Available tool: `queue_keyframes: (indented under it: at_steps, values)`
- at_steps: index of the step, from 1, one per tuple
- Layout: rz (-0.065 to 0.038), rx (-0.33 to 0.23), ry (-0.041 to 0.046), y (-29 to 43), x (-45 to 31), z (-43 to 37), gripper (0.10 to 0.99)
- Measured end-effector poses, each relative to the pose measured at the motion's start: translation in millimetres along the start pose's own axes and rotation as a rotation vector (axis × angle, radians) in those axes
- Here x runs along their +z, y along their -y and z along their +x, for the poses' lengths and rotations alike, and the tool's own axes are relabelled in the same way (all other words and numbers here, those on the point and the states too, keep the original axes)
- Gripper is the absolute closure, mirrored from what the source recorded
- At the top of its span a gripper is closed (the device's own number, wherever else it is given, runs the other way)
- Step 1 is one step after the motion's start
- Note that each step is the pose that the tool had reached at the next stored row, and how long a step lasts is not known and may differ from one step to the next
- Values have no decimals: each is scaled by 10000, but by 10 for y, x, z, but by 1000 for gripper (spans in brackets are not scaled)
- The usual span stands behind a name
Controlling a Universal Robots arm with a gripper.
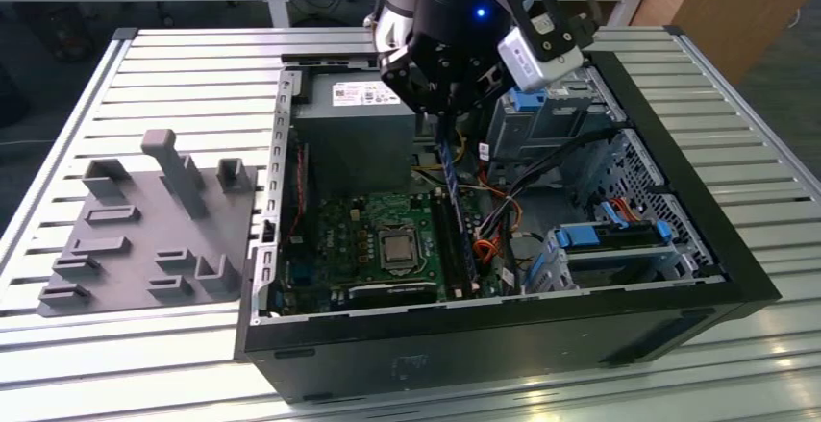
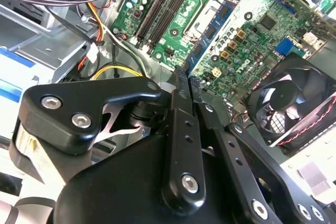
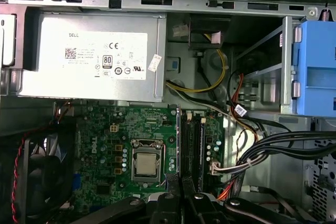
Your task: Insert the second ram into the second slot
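Note:
My gripper (image 1: pixel 443 122) hangs over the open computer case (image 1: pixel 693 201), shut on the second ram (image 1: pixel 445 158), a thin blue strip held edge-up above the motherboard. In the second wrist view the ram (image 2: pixel 207 35) reaches out past the closed fingertips (image 2: pixel 181 80), parallel to the black memory slots (image 2: pixel 163 3). The slots (image 1: pixel 462 244) lie below the strip and slightly toward the case's front, beside the processor socket. In the first wrist view the gripper (image 3: pixel 184 187) sits just short of the slots (image 3: pixel 191 148). I cannot tell which slot is the second.
A grey power supply (image 1: pixel 360 124) sits at the case's back. Cable bundles (image 3: pixel 273 145) and light-blue drive clips (image 1: pixel 597 235) crowd the exterior view's right. A fan (image 2: pixel 294 103) stands beyond the processor socket (image 3: pixel 147 163). A grey fixture plate (image 1: pixel 154 230) lies outside the case.

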State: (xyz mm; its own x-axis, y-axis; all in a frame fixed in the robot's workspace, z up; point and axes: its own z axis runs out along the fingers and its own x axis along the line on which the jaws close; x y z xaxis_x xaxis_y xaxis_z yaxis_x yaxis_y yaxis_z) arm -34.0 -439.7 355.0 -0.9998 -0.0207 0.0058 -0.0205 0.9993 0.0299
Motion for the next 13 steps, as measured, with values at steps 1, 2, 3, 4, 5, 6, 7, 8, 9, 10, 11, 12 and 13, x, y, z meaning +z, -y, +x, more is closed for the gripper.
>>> queue_keyframes:
  at_steps: [1, 2, 3, 4, 5, 6, 7, 8, 9, 10, 11, 12, 13]
  values:
    - [0, 0, 0, 0, 3, 0, 953]
    - [0, 0, 0, 0, 6, 0, 953]
    - [0, -1, 0, 0, 9, 0, 953]
    - [-1, -1, 1, 0, 12, 0, 953]
    - [-2, 0, 1, 0, 17, 0, 953]
    - [-3, 0, 1, 1, 23, 0, 953]
    - [-2, 0, 1, 1, 30, 0, 953]
    - [-2, -1, 1, 1, 38, 0, 953]
    - [-1, -1, 0, 1, 47, 0, 953]
    - [-1, 0, 1, 2, 58, 0, 953]
    - [-1, 0, 1, 2, 67, 0, 953]
    - [-1, 0, 1, 2, 77, -1, 953]
    - [-1, 0, 1, 3, 86, -1, 953]
